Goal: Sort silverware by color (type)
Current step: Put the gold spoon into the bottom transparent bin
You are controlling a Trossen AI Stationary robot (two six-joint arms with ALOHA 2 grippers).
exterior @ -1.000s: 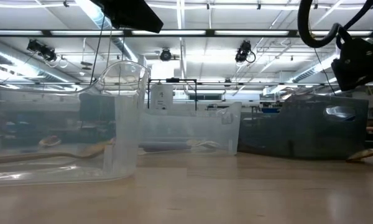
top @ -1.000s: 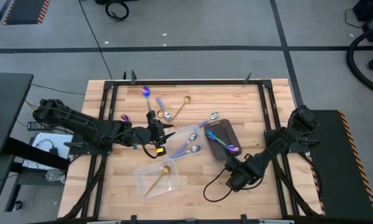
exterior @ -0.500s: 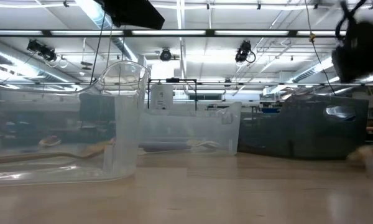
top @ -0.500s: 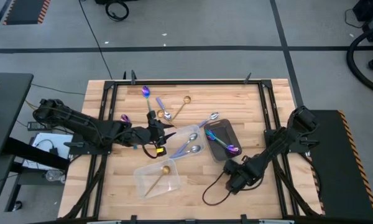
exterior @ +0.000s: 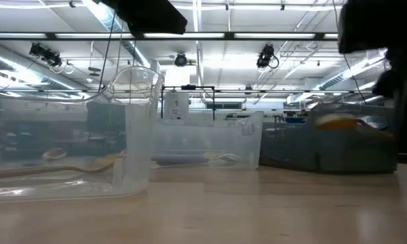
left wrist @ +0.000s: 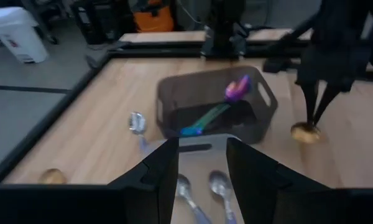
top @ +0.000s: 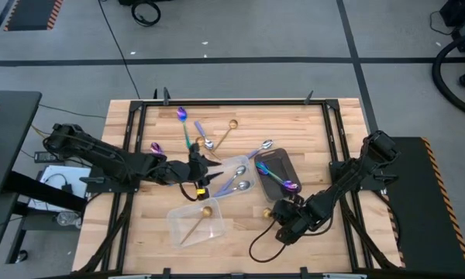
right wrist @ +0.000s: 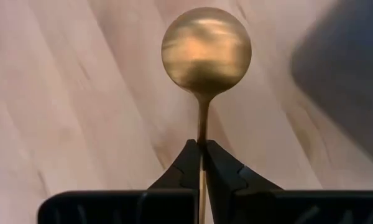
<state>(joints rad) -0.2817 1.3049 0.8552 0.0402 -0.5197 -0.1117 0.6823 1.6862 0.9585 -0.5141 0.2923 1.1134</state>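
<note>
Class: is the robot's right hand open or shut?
Shut: the right hand pinches the round-bowled gold metal spoon by its thin handle.

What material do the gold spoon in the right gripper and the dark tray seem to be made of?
Gold spoon, held by the right gripper: probably metal with a brushed gold finish; its round bowl gives soft, streaky reflections. Dark tray: apparently smoky translucent plastic; the coloured utensils inside show faintly through its wall, and its end has a moulded handle slot.

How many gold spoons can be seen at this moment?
4 gold spoons: one on the bare table toward the far edge, one on the table near the left gripper, one in the nearest clear container, one held by the right tool. More may be hidden.
</note>
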